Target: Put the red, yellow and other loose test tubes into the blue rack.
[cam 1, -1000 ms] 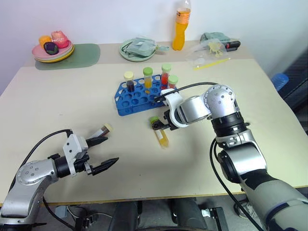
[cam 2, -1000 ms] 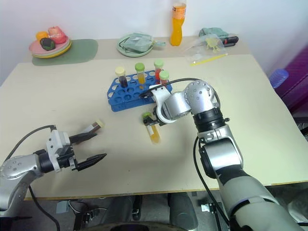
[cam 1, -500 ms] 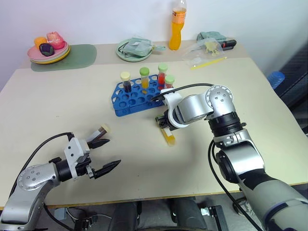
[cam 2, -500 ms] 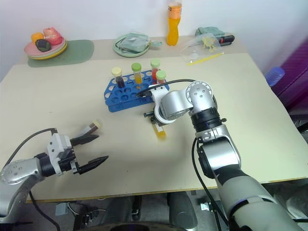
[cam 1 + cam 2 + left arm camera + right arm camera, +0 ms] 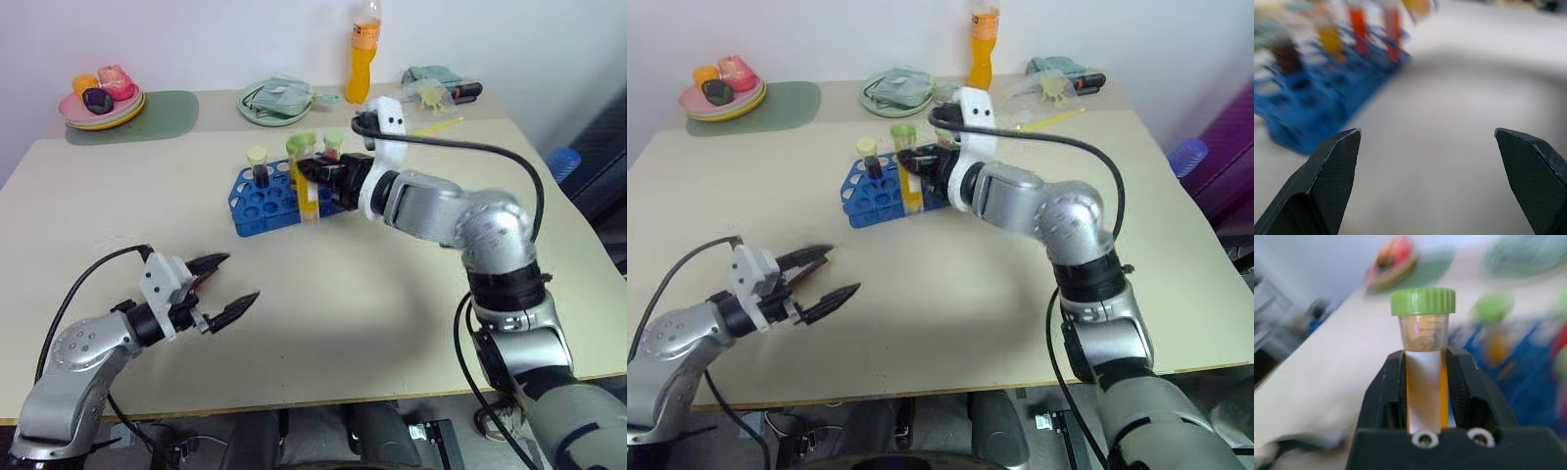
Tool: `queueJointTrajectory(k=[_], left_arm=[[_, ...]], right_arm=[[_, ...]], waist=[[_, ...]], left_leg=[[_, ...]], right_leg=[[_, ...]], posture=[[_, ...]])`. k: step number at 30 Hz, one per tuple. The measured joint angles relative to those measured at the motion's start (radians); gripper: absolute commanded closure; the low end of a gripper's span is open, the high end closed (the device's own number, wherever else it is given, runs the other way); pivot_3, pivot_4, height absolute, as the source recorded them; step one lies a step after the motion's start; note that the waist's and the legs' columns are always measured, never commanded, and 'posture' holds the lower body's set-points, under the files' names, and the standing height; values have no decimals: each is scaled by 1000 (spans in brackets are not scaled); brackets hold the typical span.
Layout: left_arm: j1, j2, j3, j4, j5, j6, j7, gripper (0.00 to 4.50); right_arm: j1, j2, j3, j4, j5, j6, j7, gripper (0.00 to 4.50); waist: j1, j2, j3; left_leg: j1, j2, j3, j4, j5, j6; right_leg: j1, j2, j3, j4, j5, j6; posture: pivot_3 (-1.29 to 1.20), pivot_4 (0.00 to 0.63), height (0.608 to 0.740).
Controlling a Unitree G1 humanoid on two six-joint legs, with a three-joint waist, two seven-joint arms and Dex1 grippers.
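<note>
The right gripper (image 5: 312, 181) is clamped on the yellow test tube (image 5: 1424, 382), which hangs upright with its green cap on top, just above the blue rack (image 5: 263, 199) at about 12 o'clock on the tabletop (image 5: 411, 294). To do this step well, I think the tube must stay vertical and be centred over an empty hole before it descends slowly. The left gripper (image 5: 217, 290) at 8 o'clock is wide apart and holds nothing.

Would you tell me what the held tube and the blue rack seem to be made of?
Yellow tube: likely clear plastic; liquid and graduation marks show through, with a ribbed, matte green cap. Blue rack: probably moulded plastic; one even, opaque blue with round holes and a slight sheen.
</note>
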Motion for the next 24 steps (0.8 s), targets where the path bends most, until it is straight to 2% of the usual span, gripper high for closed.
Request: queueJointTrajectory(k=[5,10,17,24], left_arm=[[-57,-58,-36,-27,-2,35,95,0],[-44,-68,-37,-29,-2,41,127,0],[33,-73,-13,-48,-16,35,128,0],[43,-73,5,-65,-24,18,126,0]], right_arm=[[59,201,58,275,-385,-470,163,3821],[55,325,3,478,-549,-729,210,3821],[30,360,-82,679,-670,-917,248,3821],[24,388,-138,769,-725,-987,297,3821]], waist=[[-8,0,0],[3,0,0],[0,1,1],[-1,1,1]], left_leg=[[0,1,1,-2,0,-1],[0,0,0,-1,1,-2],[0,-1,0,-2,1,-2],[0,-1,0,-2,1,-3]], right_leg=[[-3,1,1,2,0,0],[-2,-1,1,1,0,0],[-2,-2,1,2,0,-1],[-2,-2,1,2,0,-1]], posture=[[0,150,729],[0,150,729],[0,150,729],[0,150,729]])
